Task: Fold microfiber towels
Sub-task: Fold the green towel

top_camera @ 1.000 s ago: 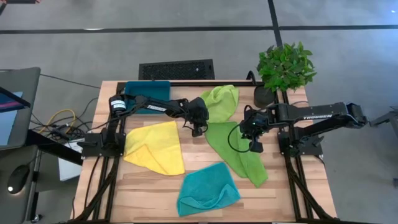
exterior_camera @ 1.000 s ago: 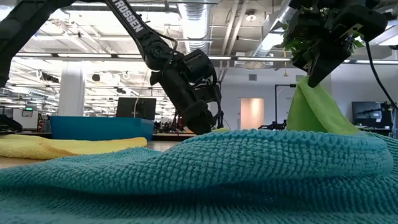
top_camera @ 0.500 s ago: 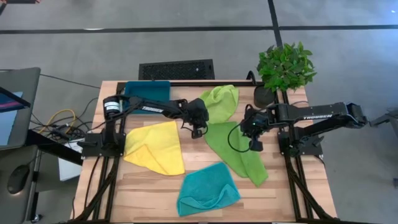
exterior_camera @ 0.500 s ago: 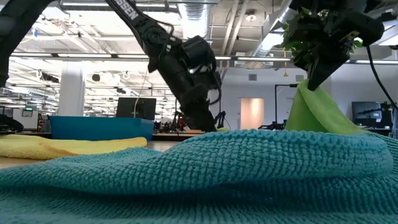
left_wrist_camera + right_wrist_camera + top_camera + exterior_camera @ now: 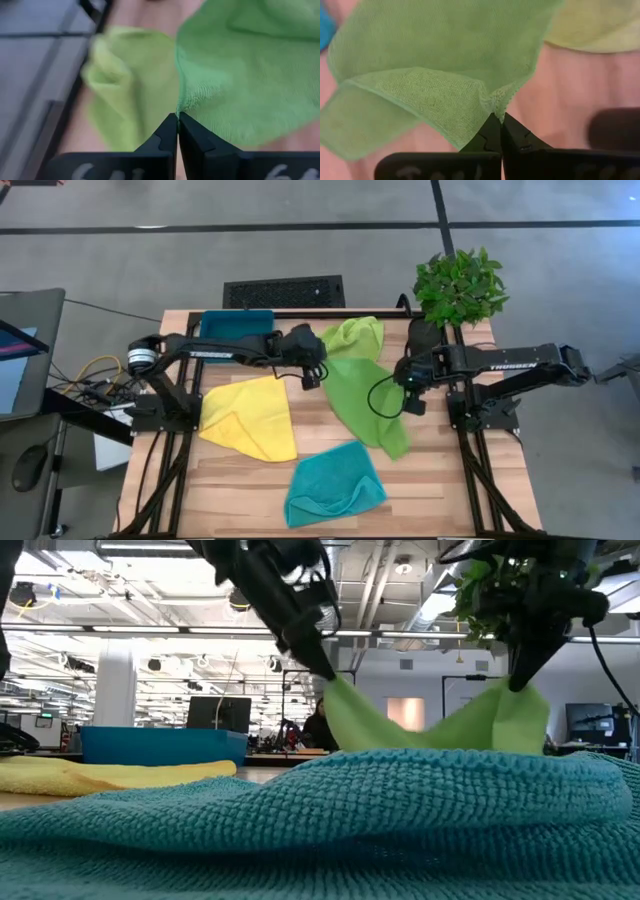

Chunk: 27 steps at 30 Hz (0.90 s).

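Note:
A lime green towel [image 5: 362, 405] hangs between my two grippers; its near part lies on the table. My left gripper [image 5: 313, 376] is shut on its far left corner and my right gripper [image 5: 411, 396] on its far right corner. In the low view the towel [image 5: 430, 725] sags between them. A second lime green towel [image 5: 356, 336] lies crumpled just beyond it. A yellow towel [image 5: 250, 416] lies at the left and a teal towel [image 5: 335, 485] crumpled at the near edge. My left gripper pinches the towel's corner [image 5: 178, 107] between its two fingertips, slanting down from above. The corner is lifted clear of the table [image 5: 335, 690], and the cloth slopes down from it. My right gripper pinches the towel's other far corner [image 5: 493, 106] between its fingertips, pointing down. That corner is lifted too [image 5: 515, 698], with a strip of the edge folded over beside it.
A dark-teal tray [image 5: 237, 323] stands at the far left behind my left arm. A potted plant [image 5: 458, 288] stands at the far right corner, close to my right arm. The table's black frame rails [image 5: 470, 470] run along both sides.
My left gripper has risen with the green towel's left corner and gone a little toward the far left. My right gripper has shifted slightly toward the far edge. The towel's far edge is now lifted and spread between both grippers, and its near end has slid toward the far edge.

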Tool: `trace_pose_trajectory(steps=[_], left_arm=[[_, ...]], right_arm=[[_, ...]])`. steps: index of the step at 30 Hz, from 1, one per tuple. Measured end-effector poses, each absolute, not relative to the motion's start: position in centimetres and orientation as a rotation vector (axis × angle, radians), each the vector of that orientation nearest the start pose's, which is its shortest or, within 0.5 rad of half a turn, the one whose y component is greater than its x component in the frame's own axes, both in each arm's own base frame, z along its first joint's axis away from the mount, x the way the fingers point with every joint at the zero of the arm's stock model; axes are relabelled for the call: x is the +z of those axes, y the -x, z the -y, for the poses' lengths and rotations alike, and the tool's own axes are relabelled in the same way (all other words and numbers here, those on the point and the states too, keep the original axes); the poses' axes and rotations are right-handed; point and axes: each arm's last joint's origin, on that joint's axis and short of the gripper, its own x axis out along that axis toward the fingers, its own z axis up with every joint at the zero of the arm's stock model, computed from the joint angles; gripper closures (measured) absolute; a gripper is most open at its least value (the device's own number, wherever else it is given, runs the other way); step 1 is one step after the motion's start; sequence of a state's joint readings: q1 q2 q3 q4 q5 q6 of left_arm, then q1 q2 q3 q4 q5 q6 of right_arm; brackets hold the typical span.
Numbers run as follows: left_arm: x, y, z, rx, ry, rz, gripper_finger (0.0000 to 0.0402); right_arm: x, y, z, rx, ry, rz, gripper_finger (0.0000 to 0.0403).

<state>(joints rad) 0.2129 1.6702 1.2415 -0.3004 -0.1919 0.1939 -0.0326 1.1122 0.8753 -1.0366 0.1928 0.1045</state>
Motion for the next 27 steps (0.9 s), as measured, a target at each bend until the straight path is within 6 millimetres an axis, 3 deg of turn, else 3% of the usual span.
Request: trace_pose_trajectory(steps=[7, 18, 27], left_arm=[[29.1, -33.9, -7.8, 0.475, -0.316, -0.696, 0.0401], [34.7, -31.6, -7.9, 0.671, -0.54, -0.512, 0.0401], [36.1, -29.1, -6.5, 0.636, -0.568, -0.558, 0.0401]], right_arm=[[27.6, -18.9, 1.6, -0.371, 0.13, -1.175, 0.0392], [32.0, -19.1, 2.6, -0.703, 0.349, -1.014, 0.0393], [33.6, -19.2, 1.6, -0.633, 0.441, -0.986, 0.0394]])
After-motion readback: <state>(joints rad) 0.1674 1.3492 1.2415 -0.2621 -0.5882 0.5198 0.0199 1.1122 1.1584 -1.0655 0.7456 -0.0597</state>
